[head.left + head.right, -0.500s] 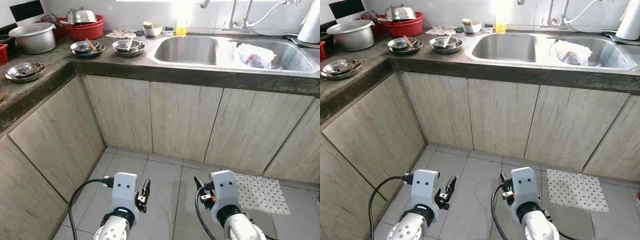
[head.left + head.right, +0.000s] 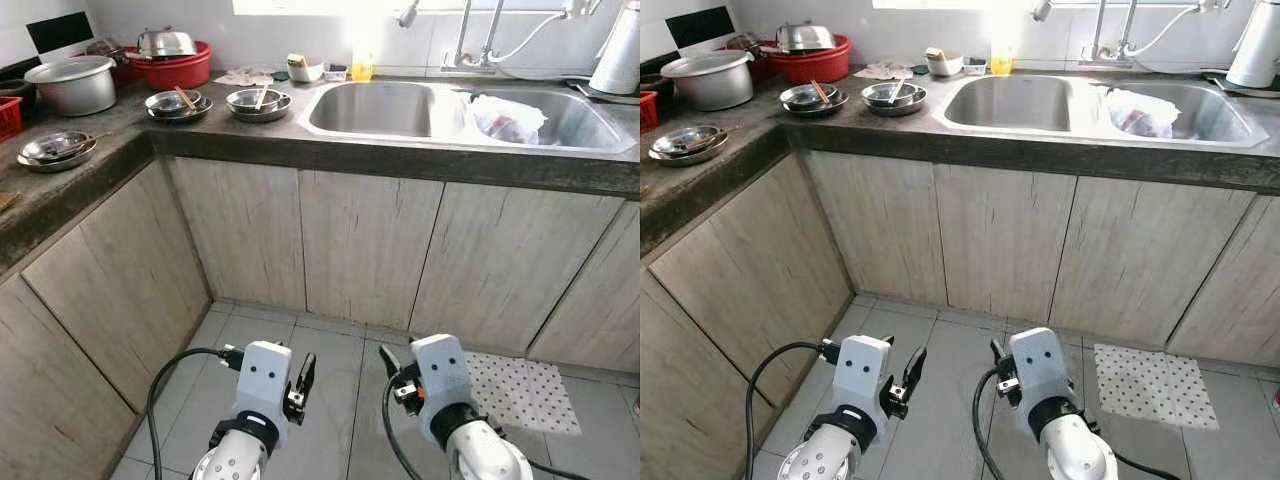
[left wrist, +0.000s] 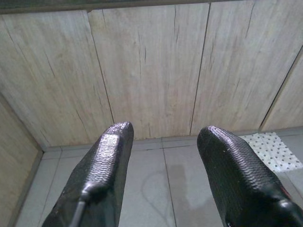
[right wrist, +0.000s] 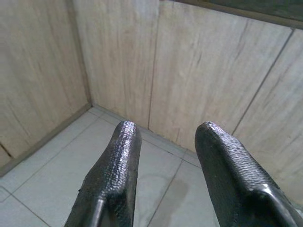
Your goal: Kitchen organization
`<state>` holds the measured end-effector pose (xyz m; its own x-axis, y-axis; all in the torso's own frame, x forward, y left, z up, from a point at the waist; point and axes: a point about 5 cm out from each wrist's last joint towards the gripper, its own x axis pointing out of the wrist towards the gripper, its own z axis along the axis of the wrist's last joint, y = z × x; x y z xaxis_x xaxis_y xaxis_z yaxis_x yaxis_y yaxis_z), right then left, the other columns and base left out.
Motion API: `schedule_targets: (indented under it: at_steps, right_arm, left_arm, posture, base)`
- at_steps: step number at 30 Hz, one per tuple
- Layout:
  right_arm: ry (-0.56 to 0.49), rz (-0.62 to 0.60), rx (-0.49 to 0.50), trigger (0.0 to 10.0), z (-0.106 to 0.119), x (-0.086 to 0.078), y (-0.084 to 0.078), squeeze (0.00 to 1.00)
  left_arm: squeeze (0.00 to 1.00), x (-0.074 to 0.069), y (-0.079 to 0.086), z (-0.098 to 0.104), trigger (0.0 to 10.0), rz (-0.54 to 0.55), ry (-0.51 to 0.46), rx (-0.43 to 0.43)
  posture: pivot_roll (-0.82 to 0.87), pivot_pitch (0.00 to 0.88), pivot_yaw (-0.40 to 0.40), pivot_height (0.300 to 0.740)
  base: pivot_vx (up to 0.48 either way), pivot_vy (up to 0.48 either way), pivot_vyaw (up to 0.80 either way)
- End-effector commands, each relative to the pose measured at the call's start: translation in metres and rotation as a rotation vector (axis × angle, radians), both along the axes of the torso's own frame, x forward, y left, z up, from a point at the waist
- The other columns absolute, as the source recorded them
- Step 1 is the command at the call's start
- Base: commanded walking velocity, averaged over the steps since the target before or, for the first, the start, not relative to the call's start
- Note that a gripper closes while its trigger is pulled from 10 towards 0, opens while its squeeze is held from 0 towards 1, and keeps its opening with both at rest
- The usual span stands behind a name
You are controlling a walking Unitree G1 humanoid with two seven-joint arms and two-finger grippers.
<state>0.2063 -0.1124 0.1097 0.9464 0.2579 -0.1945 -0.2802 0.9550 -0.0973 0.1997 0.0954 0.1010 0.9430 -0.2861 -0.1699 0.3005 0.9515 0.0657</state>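
Your left pincer [image 2: 298, 385] and right pincer [image 2: 393, 372] hang low at the bottom centre of the frame, over the floor [image 2: 330, 360] before the cabinet doors [image 2: 365, 240]; each has its fingers spread and holds nothing. The things to organize lie on the worktop [image 2: 90, 170] across the upper frame: two stacked plates [image 2: 52, 148] at far left, a pot [image 2: 72, 84] and a red basin [image 2: 168, 62] at upper left, two bowls [image 2: 178, 101] [image 2: 258, 99] with utensils in them at upper centre-left, and a bag [image 2: 508, 117] in the sink [image 2: 460, 108] at upper right.

Probable hazards:
- Raising either arm close to the doors may catch a finger under the worktop edge.
- The bowls sit near that edge; a sideways nudge could tip one to the floor.
- Loose utensils may slide out if a bowl is lifted tilted.
- The mat [image 2: 520, 390] at lower right could slip underfoot.
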Motion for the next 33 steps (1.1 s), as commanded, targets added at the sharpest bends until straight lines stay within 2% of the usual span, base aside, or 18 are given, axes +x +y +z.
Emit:
schedule_targets:
  at_steps: [1, 15, 33]
  right_arm:
    - [-0.039, 0.012, 0.018, 10.0, 0.0068, -0.0016, 0.0021, 0.0]
    - [-0.015, 0.04, 0.001, 10.0, 0.0027, -0.0022, 0.006, 0.0]
    - [-0.023, -0.001, -0.022, 10.0, 0.0028, -0.0027, 0.0017, 0.0]
  left_arm:
    - [0.0, -0.0003, 0.0003, 0.0064, 10.0, 0.008, -0.04, 0.003]
    - [0.0, -0.0002, -0.0002, 0.0032, 10.0, 0.014, -0.025, -0.005]
    - [0.0, -0.0012, -0.0005, 0.0024, 10.0, 0.014, -0.022, -0.009]
  posture:
    - [0.06, 0.0, -0.007, 0.74]
    - [0.06, 0.0, -0.009, 0.74]
    - [0.06, 0.0, -0.012, 0.74]
  base:
    - [0.0, 0.0, 0.0]
    - [0.0, 0.0, 0.0]
    - [0.0, 0.0, 0.0]
